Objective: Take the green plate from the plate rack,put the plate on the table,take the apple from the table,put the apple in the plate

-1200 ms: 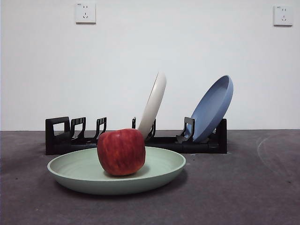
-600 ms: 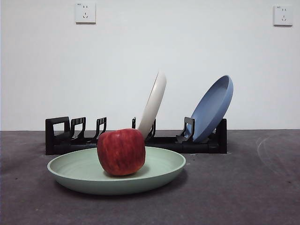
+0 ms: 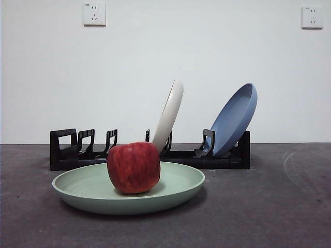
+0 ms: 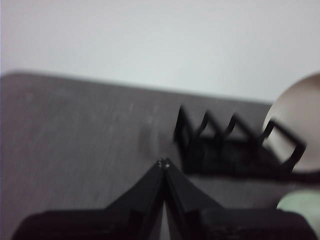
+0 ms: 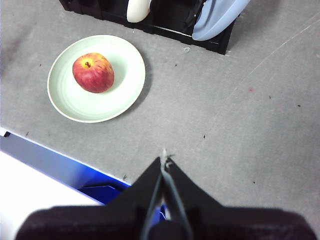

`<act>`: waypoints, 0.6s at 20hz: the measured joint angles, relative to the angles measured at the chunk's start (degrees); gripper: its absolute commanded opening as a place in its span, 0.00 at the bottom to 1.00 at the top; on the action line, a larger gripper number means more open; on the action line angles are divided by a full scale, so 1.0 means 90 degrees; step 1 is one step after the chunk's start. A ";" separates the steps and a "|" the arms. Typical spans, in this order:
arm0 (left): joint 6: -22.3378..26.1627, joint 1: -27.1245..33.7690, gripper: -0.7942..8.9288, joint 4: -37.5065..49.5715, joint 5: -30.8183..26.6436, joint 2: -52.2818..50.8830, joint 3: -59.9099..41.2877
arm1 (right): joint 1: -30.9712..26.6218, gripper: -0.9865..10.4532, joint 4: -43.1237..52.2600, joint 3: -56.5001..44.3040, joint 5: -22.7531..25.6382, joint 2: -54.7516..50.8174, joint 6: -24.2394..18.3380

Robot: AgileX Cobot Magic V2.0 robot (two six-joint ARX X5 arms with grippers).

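Note:
The green plate (image 3: 176,190) lies flat on the dark grey table (image 3: 269,217) in front of the plate rack (image 3: 67,152). The red apple (image 3: 133,167) sits in the plate, near its middle. The right wrist view shows the plate (image 5: 122,95) and the apple (image 5: 93,72) from high above, far from my right gripper (image 5: 164,161), which is shut and empty. My left gripper (image 4: 163,163) is shut and empty above bare table, off the rack's (image 4: 220,145) looped end. No gripper shows in the front view.
A cream-white plate (image 3: 169,114) and a blue plate (image 3: 235,119) stand tilted in the rack. A blue and white edge (image 5: 45,165) runs along the table's near side in the right wrist view. Two wall sockets (image 3: 94,14) are on the white wall.

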 measured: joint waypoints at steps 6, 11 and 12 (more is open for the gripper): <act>0.0005 0.0000 0.08 -0.0639 0.0015 0.0000 0.0000 | 0.0000 0.09 -0.0002 0.0000 0.0000 0.0000 0.0000; 0.0005 0.0000 0.08 -0.0639 0.0015 0.0000 0.0000 | 0.0000 0.09 -0.0002 0.0000 0.0000 0.0000 0.0002; 0.0005 0.0000 0.08 -0.0636 0.0017 0.0005 0.0000 | 0.0000 0.09 -0.0002 0.0000 0.0000 0.0000 0.0000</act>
